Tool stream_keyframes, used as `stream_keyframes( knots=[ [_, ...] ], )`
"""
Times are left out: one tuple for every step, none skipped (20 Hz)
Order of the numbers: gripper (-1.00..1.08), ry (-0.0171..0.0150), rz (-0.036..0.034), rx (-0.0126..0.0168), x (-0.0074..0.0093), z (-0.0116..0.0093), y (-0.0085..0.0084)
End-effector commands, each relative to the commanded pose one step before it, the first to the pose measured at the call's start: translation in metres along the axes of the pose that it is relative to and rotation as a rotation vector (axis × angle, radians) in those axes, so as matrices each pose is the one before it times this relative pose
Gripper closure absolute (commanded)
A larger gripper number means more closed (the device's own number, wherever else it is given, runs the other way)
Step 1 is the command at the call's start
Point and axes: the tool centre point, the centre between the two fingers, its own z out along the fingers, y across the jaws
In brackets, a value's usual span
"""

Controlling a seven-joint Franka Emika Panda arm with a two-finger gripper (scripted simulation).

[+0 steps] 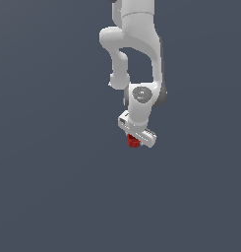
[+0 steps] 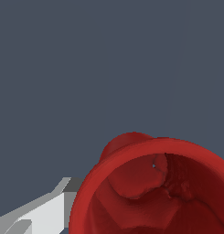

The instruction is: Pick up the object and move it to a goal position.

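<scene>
Plain dark grey worktop (image 1: 48,187) fills both views, with no edge or corner in sight to place things by. Under the white arm (image 1: 136,44) the red cup (image 1: 133,141) sits right at the fingers (image 2: 45,210), its open rim very close to the wrist camera, but I cannot tell if they are clenched on it. If the hold is only on the glossy rim, the cup could slip out while the arm moves.

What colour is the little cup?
Glossy red. The cup shows best in the wrist view, beneath the gripper.
</scene>
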Motion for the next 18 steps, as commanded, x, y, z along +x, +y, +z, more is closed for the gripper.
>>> stream_keyframes(
  knots=[
    [1.08, -0.00049, 0.00069, -0.00113, 0.00021, 0.00115, 0.00061],
    [1.08, 0.00000, 0.00000, 0.00000, 0.00000, 0.00000, 0.00000],
    [1.08, 0.00000, 0.00000, 0.00000, 0.00000, 0.00000, 0.00000],
    [1.08, 0.00000, 0.00000, 0.00000, 0.00000, 0.00000, 0.00000],
    [1.08, 0.00000, 0.00000, 0.00000, 0.00000, 0.00000, 0.00000],
    [1.08, 0.00000, 0.00000, 0.00000, 0.00000, 0.00000, 0.00000],
    [1.08, 0.00063, -0.00066, 0.00143, -0.00014, -0.00107, -0.00072],
    [1.08, 0.00050, -0.00057, 0.00093, 0.00017, -0.00024, -0.00033],
    [1.08, 0.00137, -0.00158, 0.00257, 0.00057, -0.00060, -0.00097],
    [1.08, 0.00236, -0.00271, 0.00442, 0.00091, -0.00108, -0.00164],
    [1.08, 0.00329, -0.00377, 0.00615, 0.00128, -0.00150, -0.00228],
    [1.08, 0.00420, -0.00482, 0.00785, 0.00165, -0.00191, -0.00292],
    [1.08, 0.00513, -0.00587, 0.00958, 0.00199, -0.00234, -0.00356],
    [1.08, 0.00602, -0.00689, 0.01125, 0.00234, -0.00276, -0.00418],
    [1.08, 0.00689, -0.00788, 0.01287, 0.00268, -0.00315, -0.00478],
    [1.08, 0.00774, -0.00885, 0.01445, 0.00300, -0.00355, -0.00537],
    [1.08, 0.00856, -0.00978, 0.01597, 0.00332, -0.00393, -0.00593],
    [1.08, 0.00934, -0.01067, 0.01744, 0.00361, -0.00430, -0.00648]
  ],
)
